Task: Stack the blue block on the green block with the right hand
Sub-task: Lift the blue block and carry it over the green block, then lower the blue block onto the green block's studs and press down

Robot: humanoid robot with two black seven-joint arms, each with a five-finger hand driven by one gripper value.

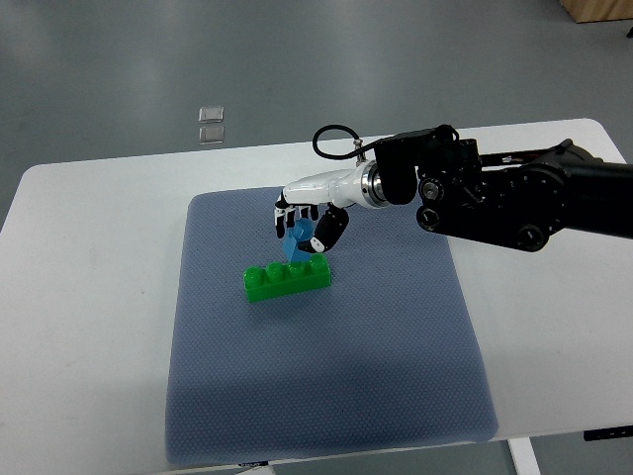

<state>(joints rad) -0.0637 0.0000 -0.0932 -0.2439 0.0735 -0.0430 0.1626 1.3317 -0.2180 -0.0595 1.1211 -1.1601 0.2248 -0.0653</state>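
A green block (287, 278) with several studs lies on the blue-grey mat (326, 366), left of centre. My right hand (309, 226) reaches in from the right and is shut on a small blue block (299, 240). The blue block is tilted and hangs just above the green block's right half, close to its studs; I cannot tell if they touch. The hand's fingers hide much of the blue block. The left arm is out of view.
The mat lies on a white table (89, 327). My black right forearm (514, 203) spans the table's right rear. Two small clear squares (211, 124) lie on the grey floor beyond the table's far edge.
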